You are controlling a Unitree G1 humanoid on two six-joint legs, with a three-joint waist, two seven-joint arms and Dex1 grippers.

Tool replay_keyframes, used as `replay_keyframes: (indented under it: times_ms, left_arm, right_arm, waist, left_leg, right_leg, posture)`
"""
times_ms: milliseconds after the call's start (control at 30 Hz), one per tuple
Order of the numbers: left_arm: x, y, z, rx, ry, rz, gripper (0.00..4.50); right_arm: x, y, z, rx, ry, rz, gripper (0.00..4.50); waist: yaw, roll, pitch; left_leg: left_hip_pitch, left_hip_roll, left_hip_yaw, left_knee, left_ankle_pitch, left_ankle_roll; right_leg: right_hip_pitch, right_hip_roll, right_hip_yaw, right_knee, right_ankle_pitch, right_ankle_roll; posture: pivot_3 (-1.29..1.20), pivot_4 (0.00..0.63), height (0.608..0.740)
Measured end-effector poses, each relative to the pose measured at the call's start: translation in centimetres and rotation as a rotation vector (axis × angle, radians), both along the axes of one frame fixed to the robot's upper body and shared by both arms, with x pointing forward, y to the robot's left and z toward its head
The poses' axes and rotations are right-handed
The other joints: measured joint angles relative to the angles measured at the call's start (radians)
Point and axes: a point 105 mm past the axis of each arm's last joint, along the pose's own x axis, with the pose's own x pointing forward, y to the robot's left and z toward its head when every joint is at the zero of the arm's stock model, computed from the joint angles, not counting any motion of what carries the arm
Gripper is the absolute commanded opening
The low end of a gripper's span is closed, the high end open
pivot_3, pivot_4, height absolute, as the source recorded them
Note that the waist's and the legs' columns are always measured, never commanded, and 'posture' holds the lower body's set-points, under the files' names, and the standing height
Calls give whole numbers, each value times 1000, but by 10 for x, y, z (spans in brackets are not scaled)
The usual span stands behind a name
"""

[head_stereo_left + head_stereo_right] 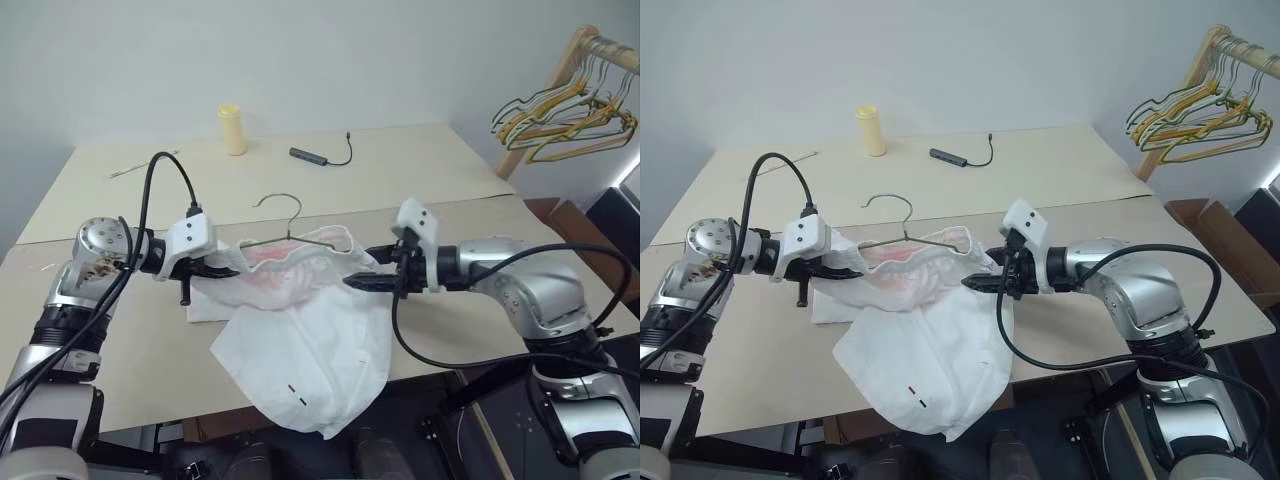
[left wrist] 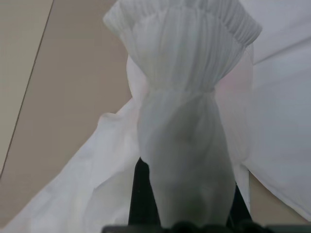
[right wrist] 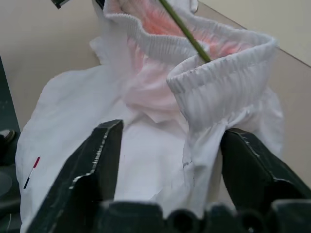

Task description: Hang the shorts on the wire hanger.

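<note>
We note the shorts (image 1: 300,330) draped over the counter (image 1: 440,215) front edge, waistband raised around the hanger (image 1: 290,232), the left tool (image 1: 232,268) clenched on the waistband's left end, the right tool (image 3: 170,165) released, fingers spread either side of the right end.

I see my left gripper (image 1: 228,268) reaching in from the left, pinched shut on the shorts (image 1: 300,345), while my right gripper (image 1: 358,282) reaches in from the right, pointing left, with its two black fingers (image 3: 92,167) spread wide apart.
</note>
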Motion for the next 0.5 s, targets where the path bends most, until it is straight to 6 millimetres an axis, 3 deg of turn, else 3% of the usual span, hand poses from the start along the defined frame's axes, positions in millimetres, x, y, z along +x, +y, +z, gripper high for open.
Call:
replay_keyframes:
  times_ms: [300,400,500]
  left_arm:
    - [4,-3,3,-19,-14,6,0]
    - [3,-4,4,-18,-11,-4,0]
    - [0,0,7,-7,-10,-9,0]
  right_arm:
    - [0,-8,-13,-64,14,-28,4465]
    - [6,-24,-7,-77,0,-77,4465]
    - [13,-55,12,-91,-53,-143,4465]
  waist:
    - [0,0,0]
    - [0,0,0]
    - [3,0,0]
  left_leg:
    - [0,0,0,0,0,0]
    - [0,0,0,0,0,0]
    - [0,0,0,0,0,0]
  right_leg:
    - [0,0,0,0,0,0]
    - [0,0,0,0,0,0]
    - [0,0,0,0,0,0]
  posture:
    - [-118,32,740]
    - [-118,32,740]
    - [-105,35,740]
